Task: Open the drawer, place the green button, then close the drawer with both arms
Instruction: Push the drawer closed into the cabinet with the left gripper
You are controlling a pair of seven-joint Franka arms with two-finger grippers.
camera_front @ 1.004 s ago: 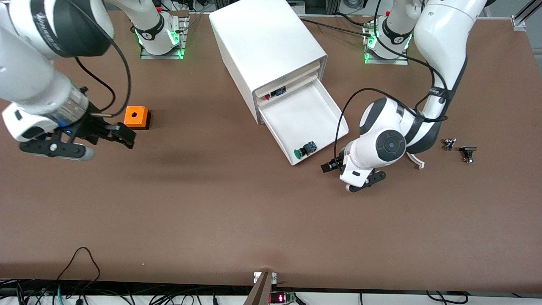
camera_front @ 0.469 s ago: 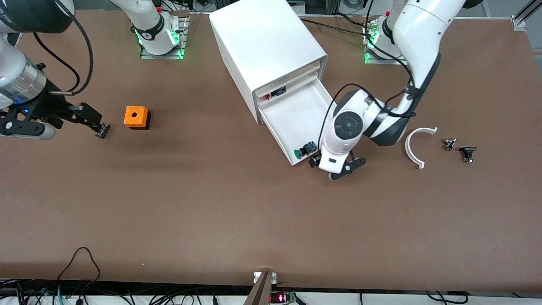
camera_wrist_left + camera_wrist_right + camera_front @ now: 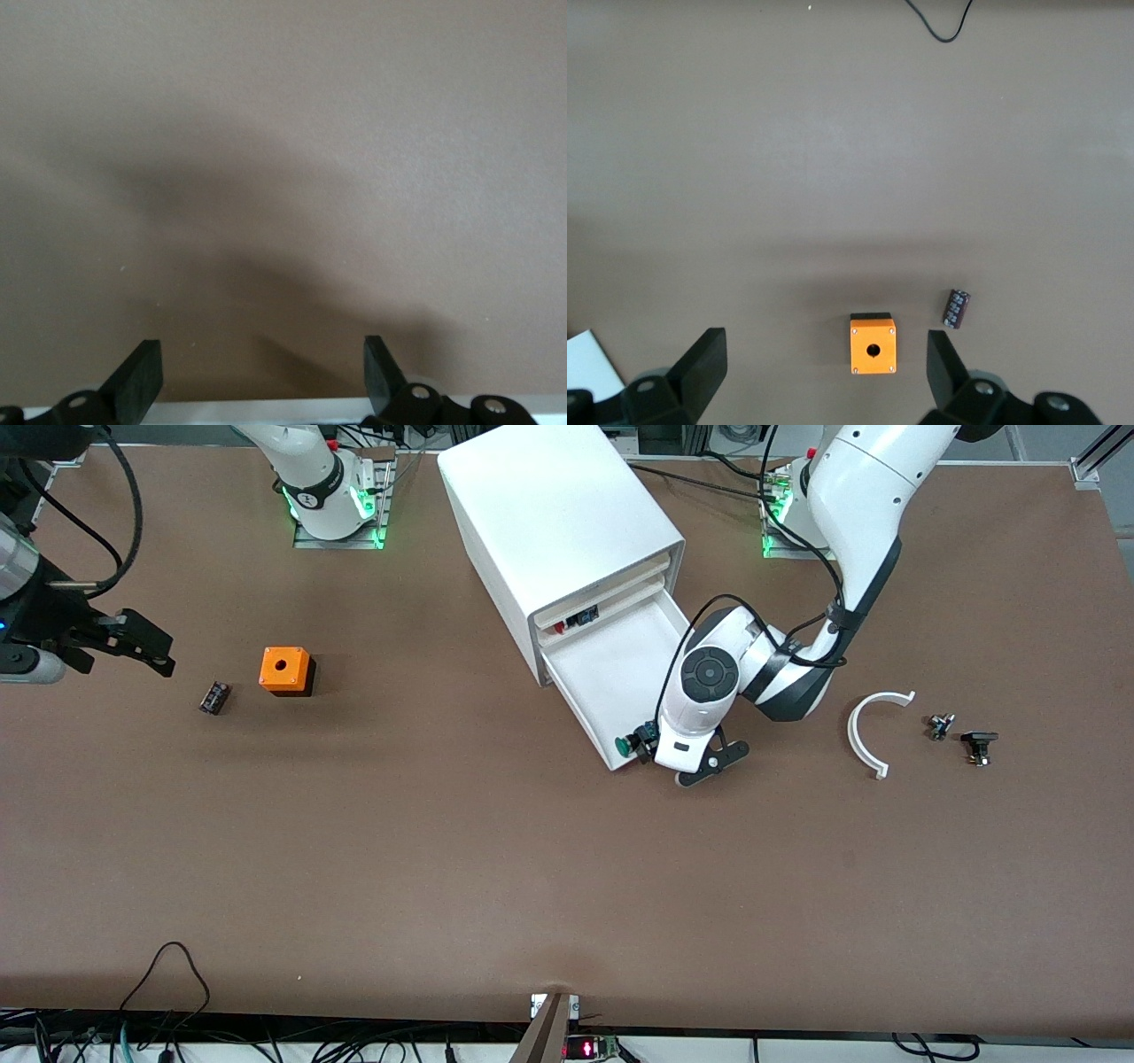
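Left pincer (image 3: 660, 760) sits low at the front edge of the open drawer (image 3: 620, 660), fingers (image 3: 142, 376) apart, nothing between them; its wrist view shows bare tabletop (image 3: 532, 868) and a white edge along the bottom. The button (image 3: 636, 740) lies inside the drawer at its front corner, green cap toward the front wall, just beside the left pincer.

Toward the left arm's end of the tabletop: a white curved piece (image 3: 873, 731), then two small dark parts (image 3: 961, 735).

Toward the right arm's end: a small black component (image 3: 213, 697) and, just beside it, an orange box (image 3: 285, 670) with a hole on top.

Right pincer (image 3: 146, 651) hangs in the air over the tabletop near that end, fingers (image 3: 700, 363) wide apart and empty.

The drawer belongs to the white cabinet (image 3: 558, 531), pulled well out. The drawer above it stands slightly open, showing red and black parts (image 3: 576, 620).
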